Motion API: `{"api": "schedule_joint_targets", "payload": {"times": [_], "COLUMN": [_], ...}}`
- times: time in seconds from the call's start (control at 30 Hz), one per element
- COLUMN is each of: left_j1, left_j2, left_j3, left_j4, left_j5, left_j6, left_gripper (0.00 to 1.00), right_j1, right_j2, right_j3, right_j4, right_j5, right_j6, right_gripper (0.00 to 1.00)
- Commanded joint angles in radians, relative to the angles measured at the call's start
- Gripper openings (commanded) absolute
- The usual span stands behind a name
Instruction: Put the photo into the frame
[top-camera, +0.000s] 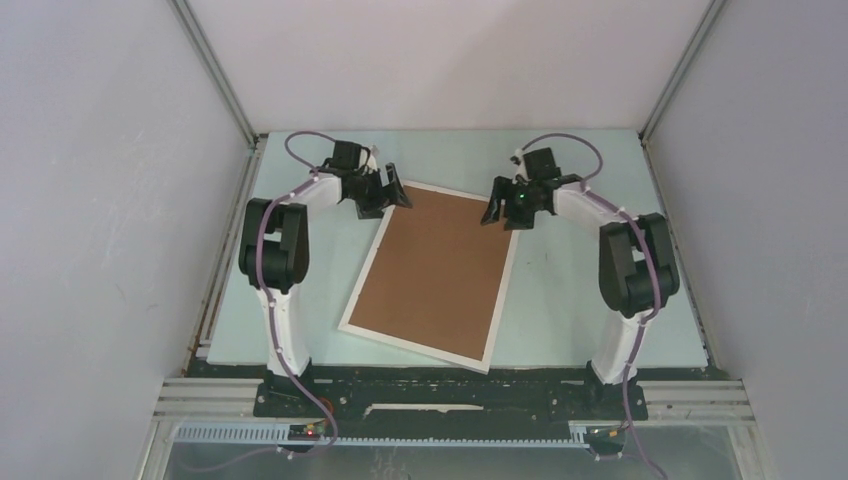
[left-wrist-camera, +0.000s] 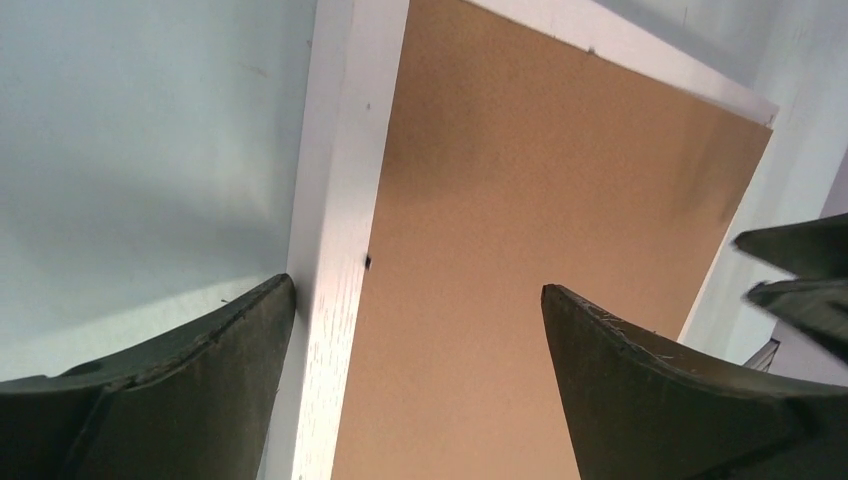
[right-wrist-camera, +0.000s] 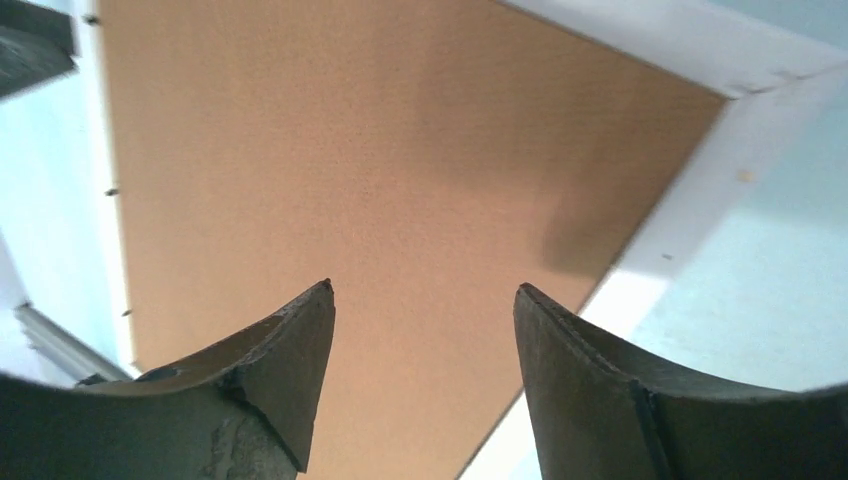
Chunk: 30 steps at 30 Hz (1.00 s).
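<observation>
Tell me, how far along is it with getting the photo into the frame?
Looks nearly finished. Done: the brown backing board sits inside the white frame, face down on the table. The photo shows nowhere, so it probably lies under the board. In hand: nothing; the left hand and right hand hover open over the frame's far corners. Left: perhaps securing the board and turning the frame over.

The frame (left-wrist-camera: 338, 180) was white with a faint grain. The backing board (top-camera: 435, 270) in it was plain mid-brown, unpatterned. The table (top-camera: 570, 290) was pale blue-green. The left arm (top-camera: 283, 320) and right arm (top-camera: 622, 345) were white with black joints, and their cables (top-camera: 268, 330) were purple. The left gripper (left-wrist-camera: 416, 290) and right gripper (right-wrist-camera: 422, 288) were dull black. The walls (top-camera: 100, 200) were light grey.
</observation>
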Motion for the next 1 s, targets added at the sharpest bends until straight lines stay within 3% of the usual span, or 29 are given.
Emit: {"api": "schedule_joint_targets", "payload": {"times": [0.0,0.17,0.27,0.5,0.63,0.73,0.87,0.97], "left_j1": [-0.010,-0.009,-0.018,-0.172,-0.279,-0.322,-0.356,-0.394], "left_j2": [-0.127,-0.187,-0.246,-0.387,-0.395,-0.340,-0.224,-0.173], "left_j3": [0.061,0.032,-0.047,-0.090,-0.064,0.015,0.181,0.246], "left_j4": [-0.123,-0.174,-0.166,-0.220,-0.229,-0.237,-0.308,-0.337], "left_j5": [-0.067,-0.110,-0.140,-0.428,-0.492,-0.454,-0.398,-0.390], "left_j6": [0.059,0.062,0.053,0.067,0.070,0.085,0.101,0.145], "left_gripper": [0.96,1.00,1.00,0.99,0.96,0.90,0.85,0.89], "right_j1": [-0.089,-0.194,-0.235,-0.240,-0.162,-0.073,0.078,0.069], "right_j2": [-0.130,-0.183,-0.204,-0.206,-0.174,-0.167,-0.194,-0.229], "right_j3": [-0.020,-0.175,-0.304,-0.562,-0.653,-0.724,-0.747,-0.759], "right_j4": [0.029,0.070,0.204,0.543,0.747,0.947,1.043,1.028], "right_j5": [-0.146,-0.170,-0.267,-0.409,-0.444,-0.445,-0.393,-0.397], "right_j6": [0.042,0.120,0.188,0.391,0.536,0.670,0.738,0.722], "right_gripper": [0.77,0.81,0.82,0.78,0.68,0.57,0.58,0.61]}}
